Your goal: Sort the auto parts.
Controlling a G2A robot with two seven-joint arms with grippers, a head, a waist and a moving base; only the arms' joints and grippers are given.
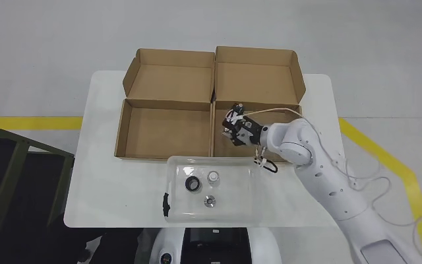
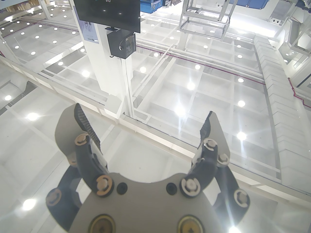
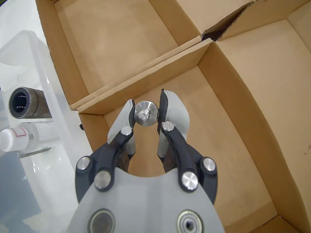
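Observation:
My right gripper is shut on a small round silver metal part, held above the floor of the right cardboard box. From above, the right gripper hangs over the near-left part of that right box. A clear plastic bin at the table's front holds a dark ring-shaped bearing, a small white bottle-like part and a silver round part. The bearing and the white part also lie beside the box. My left gripper is open, pointing up at the ceiling.
The left cardboard box stands beside the right one, both with lids folded back. The left box has a bare floor. A black clip sits on the bin's left rim. White table shows bare on either side.

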